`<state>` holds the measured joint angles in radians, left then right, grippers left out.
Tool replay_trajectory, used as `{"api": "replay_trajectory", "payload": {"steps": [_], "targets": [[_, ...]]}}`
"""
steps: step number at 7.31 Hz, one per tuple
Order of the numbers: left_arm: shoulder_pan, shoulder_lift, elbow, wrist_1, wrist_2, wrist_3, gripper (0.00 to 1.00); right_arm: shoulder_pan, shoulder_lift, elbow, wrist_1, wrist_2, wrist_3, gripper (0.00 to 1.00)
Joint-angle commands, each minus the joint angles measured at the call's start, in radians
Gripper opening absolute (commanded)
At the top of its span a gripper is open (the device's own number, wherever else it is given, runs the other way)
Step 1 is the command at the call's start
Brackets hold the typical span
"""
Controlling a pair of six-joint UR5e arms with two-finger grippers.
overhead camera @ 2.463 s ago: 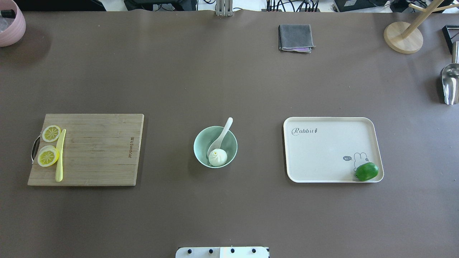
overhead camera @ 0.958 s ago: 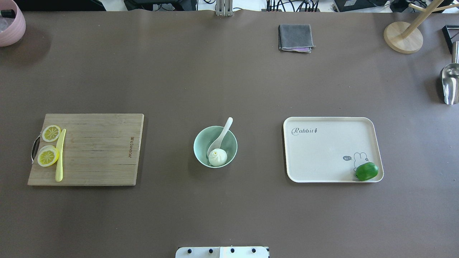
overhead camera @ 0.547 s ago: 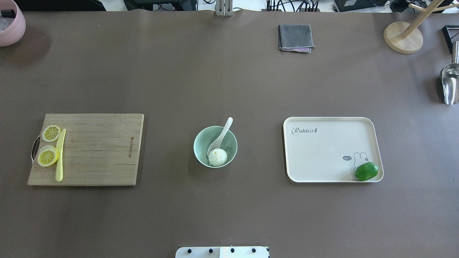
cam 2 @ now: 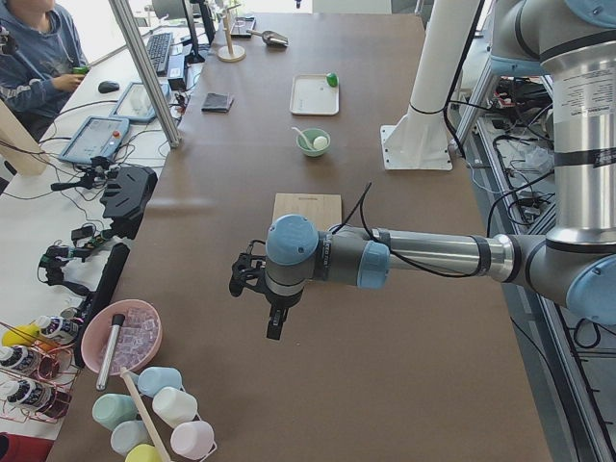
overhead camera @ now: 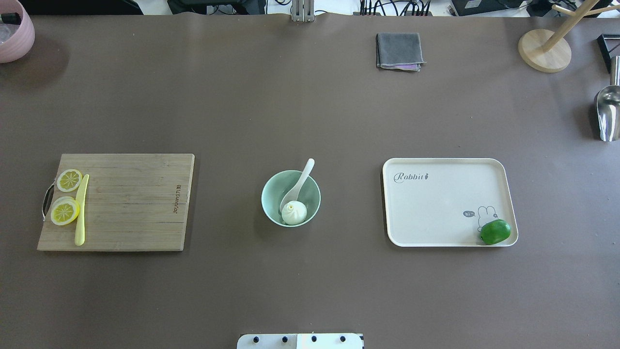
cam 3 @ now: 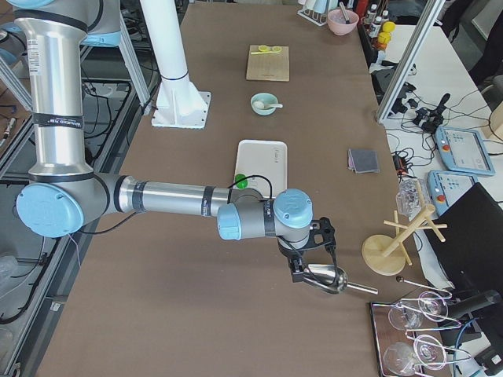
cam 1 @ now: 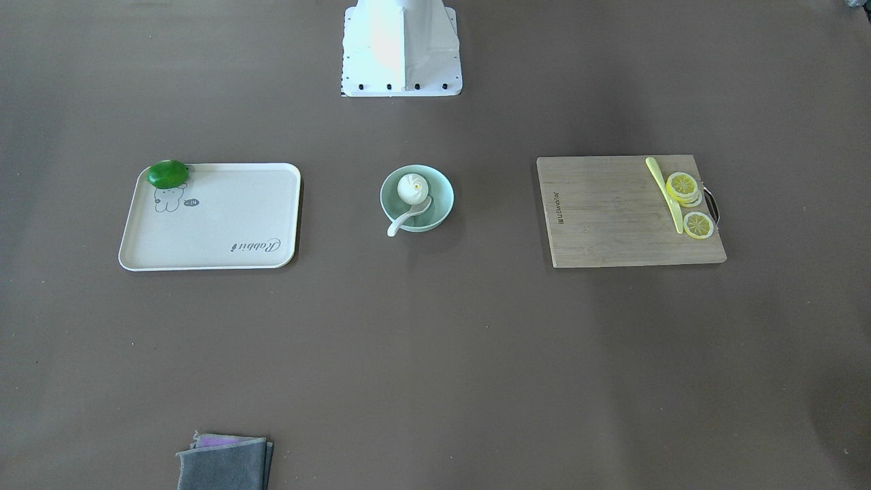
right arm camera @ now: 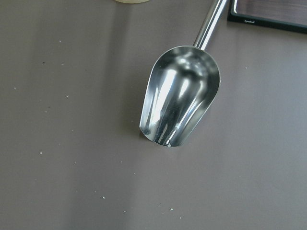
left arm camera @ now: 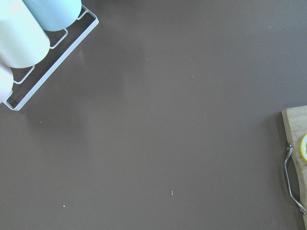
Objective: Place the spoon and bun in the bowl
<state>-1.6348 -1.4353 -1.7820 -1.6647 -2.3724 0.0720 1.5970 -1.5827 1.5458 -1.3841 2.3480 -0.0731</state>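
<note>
The pale mint-green bowl [overhead camera: 266, 194] stands at the table's middle, also in the front-facing view [cam 1: 446, 198]. The white bun [overhead camera: 294, 213] lies inside it. The white ceramic spoon [overhead camera: 303, 176] has its scoop in the bowl and its handle leaning over the far rim. My left gripper [cam 2: 275, 325] hangs over bare table far to the left of the cutting board. My right gripper [cam 3: 303, 270] hangs over a metal scoop [right arm camera: 180, 103] far to the right. Both show only in the side views, so I cannot tell whether they are open or shut.
A wooden cutting board [overhead camera: 131, 203] with lemon slices [overhead camera: 65, 212] and a yellow knife [overhead camera: 80, 213] lies left of the bowl. A white tray [overhead camera: 436, 208] with a green lime [overhead camera: 495, 231] lies right. A grey cloth [overhead camera: 399, 51], wooden stand [overhead camera: 545, 51] and pink bowl [overhead camera: 12, 34] sit at the far edge.
</note>
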Motion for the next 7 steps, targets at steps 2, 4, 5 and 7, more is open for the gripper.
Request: {"api": "replay_trajectory", "payload": {"steps": [2, 4, 5, 7], "targets": [[-0.002, -0.023, 0.018, 0.011, -0.06, 0.0, 0.98, 0.006, 0.013, -0.006, -0.01, 0.004, 0.006, 1.0], [0.0, -0.025, 0.083, -0.004, -0.068, 0.014, 0.98, 0.017, 0.004, -0.004, -0.012, 0.008, 0.012, 1.0], [-0.002, -0.019, 0.079, -0.006, -0.067, 0.014, 0.98, 0.035, -0.016, 0.002, -0.003, 0.017, 0.012, 1.0], [-0.002, -0.03, 0.078, -0.006, -0.067, 0.012, 0.98, 0.035, -0.005, -0.009, -0.007, 0.008, 0.01, 1.0]]}}
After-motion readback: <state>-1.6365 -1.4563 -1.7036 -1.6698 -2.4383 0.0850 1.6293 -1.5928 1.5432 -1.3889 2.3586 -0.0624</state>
